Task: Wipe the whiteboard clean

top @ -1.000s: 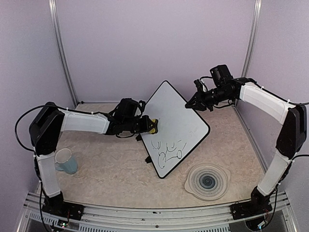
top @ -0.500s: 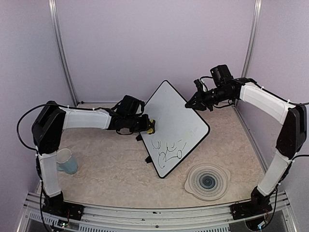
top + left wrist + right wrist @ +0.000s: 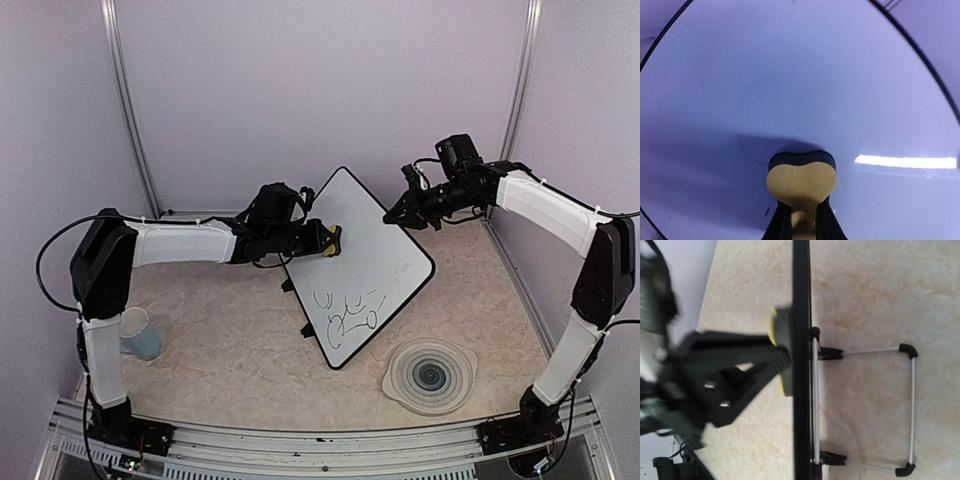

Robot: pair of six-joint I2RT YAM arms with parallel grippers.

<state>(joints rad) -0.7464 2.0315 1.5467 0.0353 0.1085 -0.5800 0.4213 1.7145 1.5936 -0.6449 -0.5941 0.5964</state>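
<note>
Whiteboard [image 3: 375,260] with scribbles [image 3: 345,312] low down. Left fingers [image 3: 776,226] pinch a yellow eraser [image 3: 800,182] against it, right fingers [image 3: 405,213] clamp its edge, hidden from their own camera. Cup [image 3: 137,333] contents unclear.

Walls: pale lilac panels [image 3: 320,90] close off the back and both sides.
Posts: aluminium uprights [image 3: 125,100] stand at the two back corners.
Tabletop: beige marbled surface [image 3: 220,350], matt.
Near edge: aluminium rail [image 3: 320,440] runs the full width.
Light: even, with only soft shadows.

Whiteboard [image 3: 380,260] on the table [image 3: 230,340] centre, plate [image 3: 428,375] before it rightward, cup [image 3: 137,333] far left.
</note>
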